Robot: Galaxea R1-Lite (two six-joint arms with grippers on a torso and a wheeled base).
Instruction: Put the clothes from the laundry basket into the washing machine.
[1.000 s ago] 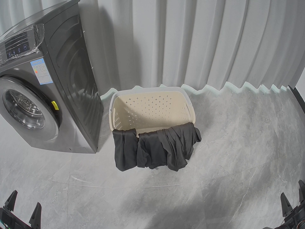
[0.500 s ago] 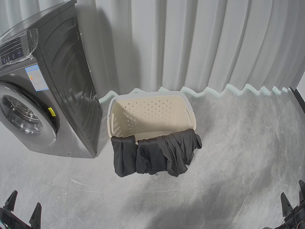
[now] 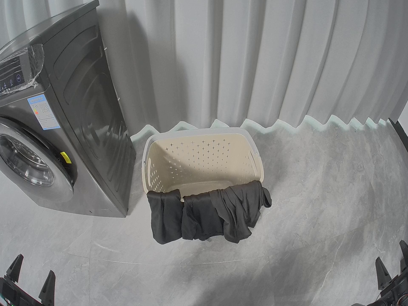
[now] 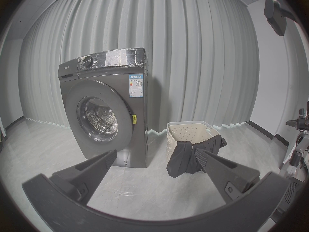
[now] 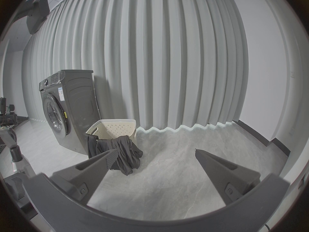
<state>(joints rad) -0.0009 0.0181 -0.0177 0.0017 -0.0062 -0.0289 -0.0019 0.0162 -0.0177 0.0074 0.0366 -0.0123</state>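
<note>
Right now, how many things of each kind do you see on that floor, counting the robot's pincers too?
Washer: 1
Basket: 1
Clothes: 1 dark heap over the basket's near rim; separate pieces cannot be told
Pincers: 2, left pincer and right pincer, both open
Total: 5

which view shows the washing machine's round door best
The left wrist view: the dark grey washing machine's round glass door faces the camera whole, apparently shut. The head view cuts it off at the edge; the right wrist view shows it far off, side-on.
</note>
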